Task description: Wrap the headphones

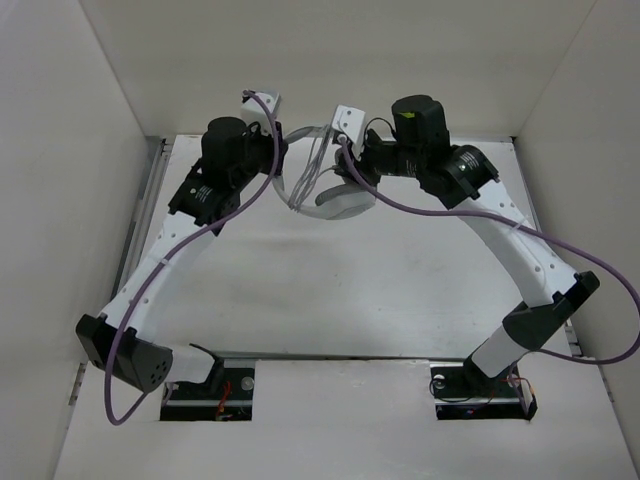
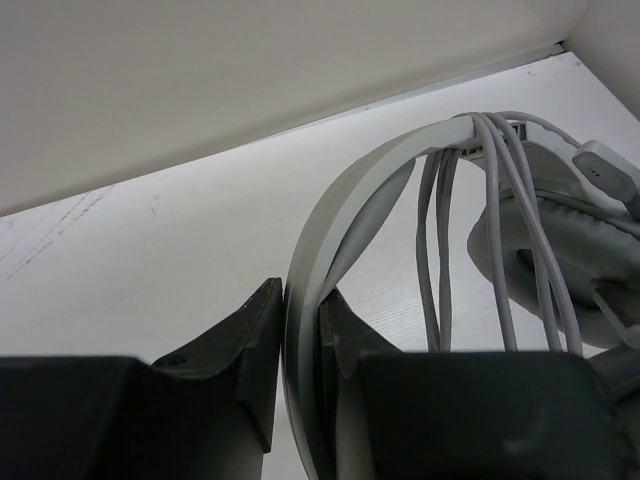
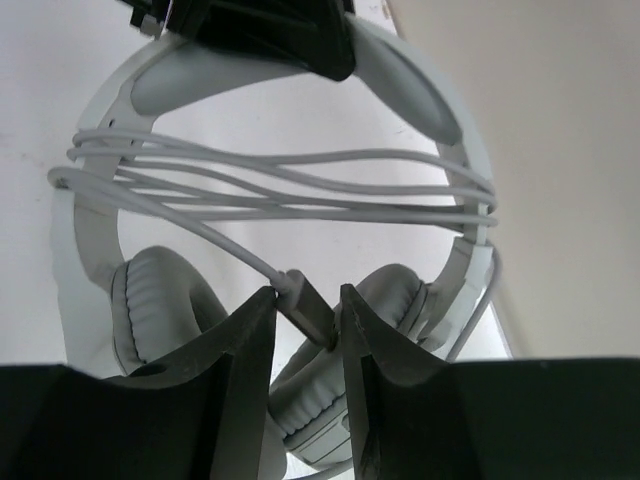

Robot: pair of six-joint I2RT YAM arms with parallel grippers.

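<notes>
White headphones [image 1: 338, 200] are held up over the far part of the bench [image 1: 350, 290], where we see the left end effector [image 2: 300, 297] clamped on the headband [image 2: 340, 190] and the right end effector [image 3: 305, 297] pinching the plug [image 3: 310, 315] of the grey cord [image 3: 300, 190] looped across it.

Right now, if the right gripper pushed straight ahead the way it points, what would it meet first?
The right gripper pinches the cord plug; straight ahead it would probably meet the grey cord strands across the headband first, though depth is unclear.
</notes>
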